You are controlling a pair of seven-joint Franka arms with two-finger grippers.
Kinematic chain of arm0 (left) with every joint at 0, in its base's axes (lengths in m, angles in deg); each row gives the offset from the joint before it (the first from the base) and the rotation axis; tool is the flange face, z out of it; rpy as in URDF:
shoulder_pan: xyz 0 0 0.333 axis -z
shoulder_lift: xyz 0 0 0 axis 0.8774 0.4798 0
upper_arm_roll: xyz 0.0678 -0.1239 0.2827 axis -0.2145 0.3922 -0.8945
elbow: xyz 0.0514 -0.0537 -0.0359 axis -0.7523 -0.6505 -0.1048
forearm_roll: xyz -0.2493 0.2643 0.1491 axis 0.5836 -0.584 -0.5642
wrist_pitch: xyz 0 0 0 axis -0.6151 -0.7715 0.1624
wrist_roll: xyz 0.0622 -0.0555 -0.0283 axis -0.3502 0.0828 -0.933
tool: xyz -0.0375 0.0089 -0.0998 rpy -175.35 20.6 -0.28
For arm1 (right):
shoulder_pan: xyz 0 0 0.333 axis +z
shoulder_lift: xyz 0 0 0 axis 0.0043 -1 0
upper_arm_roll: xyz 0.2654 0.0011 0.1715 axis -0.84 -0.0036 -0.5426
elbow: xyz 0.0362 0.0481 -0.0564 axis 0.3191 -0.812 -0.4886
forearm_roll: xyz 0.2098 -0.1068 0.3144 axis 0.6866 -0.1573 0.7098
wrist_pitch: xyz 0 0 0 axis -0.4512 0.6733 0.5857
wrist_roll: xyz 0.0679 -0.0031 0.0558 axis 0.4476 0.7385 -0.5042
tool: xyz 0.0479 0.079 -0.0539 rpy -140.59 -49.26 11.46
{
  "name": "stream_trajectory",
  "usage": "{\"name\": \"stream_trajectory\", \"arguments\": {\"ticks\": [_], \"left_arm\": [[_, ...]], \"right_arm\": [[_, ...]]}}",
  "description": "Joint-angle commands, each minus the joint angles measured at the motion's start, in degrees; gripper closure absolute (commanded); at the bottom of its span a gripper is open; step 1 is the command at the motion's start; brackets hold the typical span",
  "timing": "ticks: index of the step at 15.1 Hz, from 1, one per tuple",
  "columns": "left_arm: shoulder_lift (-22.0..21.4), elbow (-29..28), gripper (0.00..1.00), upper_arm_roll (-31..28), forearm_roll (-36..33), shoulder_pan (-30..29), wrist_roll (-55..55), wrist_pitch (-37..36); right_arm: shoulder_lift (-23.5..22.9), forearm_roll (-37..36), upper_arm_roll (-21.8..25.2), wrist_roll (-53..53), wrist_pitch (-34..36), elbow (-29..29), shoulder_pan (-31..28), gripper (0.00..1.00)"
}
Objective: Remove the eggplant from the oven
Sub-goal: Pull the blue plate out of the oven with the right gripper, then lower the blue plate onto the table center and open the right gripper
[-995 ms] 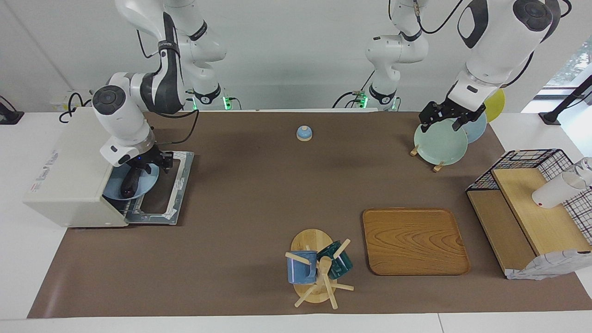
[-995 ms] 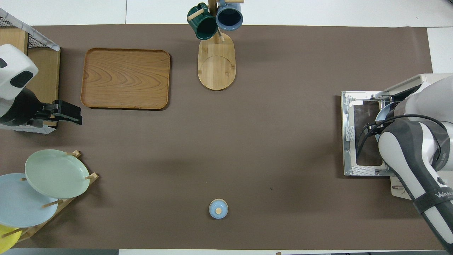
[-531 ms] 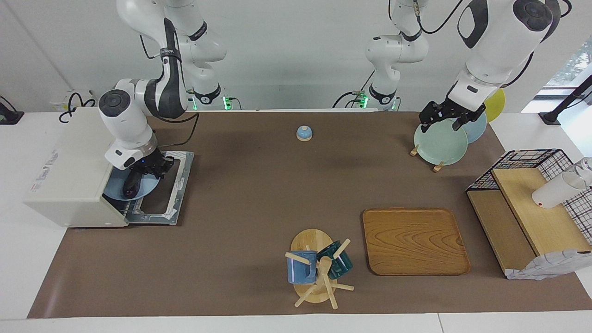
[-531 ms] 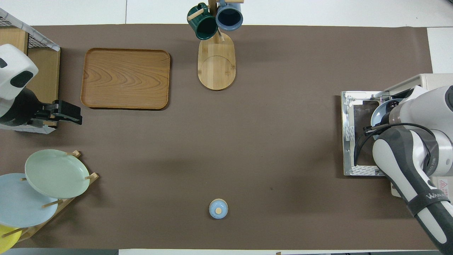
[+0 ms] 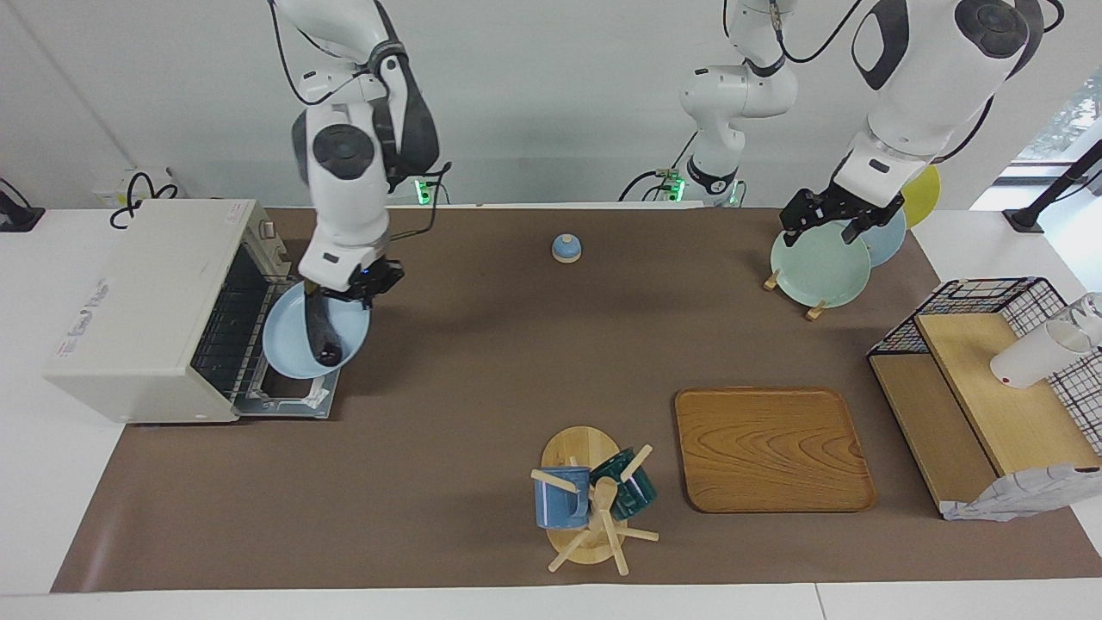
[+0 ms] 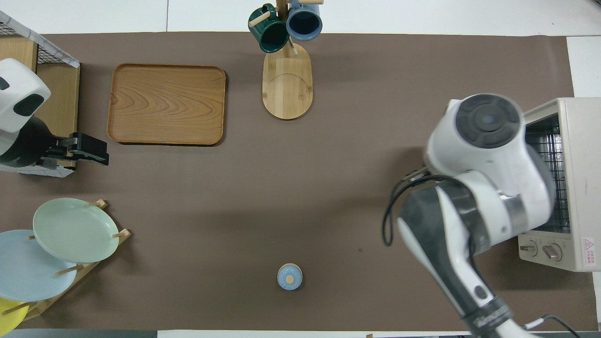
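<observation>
The off-white oven [image 5: 138, 301] stands at the right arm's end of the table with its door [image 5: 284, 400] dropped open; it also shows in the overhead view [image 6: 575, 183]. My right gripper [image 5: 344, 297] is shut on the rim of a light blue plate [image 5: 288, 344] and holds it tilted in the air over the open door. The dark eggplant [image 5: 322, 331] lies on that plate. In the overhead view the right arm hides the plate, the eggplant and the gripper. My left gripper [image 5: 820, 226] waits, open and empty, over the plate rack; it also shows in the overhead view [image 6: 104, 155].
A small blue bell [image 5: 566, 248] sits mid-table near the robots. A wooden tray [image 5: 772, 448] and a mug tree [image 5: 590, 499] with two mugs lie farther out. A green plate [image 5: 818, 267] stands in the plate rack, and a wire-and-wood rack [image 5: 990, 379] is at the left arm's end.
My right gripper has pulled the blue plate with the eggplant out of the oven and raised it over the open door. The left arm has not moved.
</observation>
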Motion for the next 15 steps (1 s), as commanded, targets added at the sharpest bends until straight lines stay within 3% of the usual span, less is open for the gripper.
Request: {"name": "stream_trajectory", "arguments": {"ticks": [1,4,6,8,15], "left_arm": [[-0.94,-0.75,0.00,0.55,-0.42,-0.65,0.06,-0.60],[-0.94,-0.75,0.00,0.55,-0.42,-0.65,0.06,-0.60],[-0.94,-0.75,0.00,0.55,-0.42,-0.65,0.06,-0.60],[-0.94,-0.75,0.00,0.55,-0.42,-0.65,0.06,-0.60],[-0.94,-0.75,0.00,0.55,-0.42,-0.65,0.06,-0.60]], "right_arm": [[-2.69,-1.42,0.20,14.72,0.23,2.84,10.69,1.00],[-8.82,1.20,-0.85,23.81,-3.91,7.39,15.36,1.00],[-17.68,3.06,-1.21,30.65,-2.08,17.91,20.10,1.00],[-23.59,3.15,-1.38,36.81,-6.52,22.35,22.32,1.00],[-24.14,9.38,-2.88,38.60,-27.81,12.70,22.77,1.00]]}}
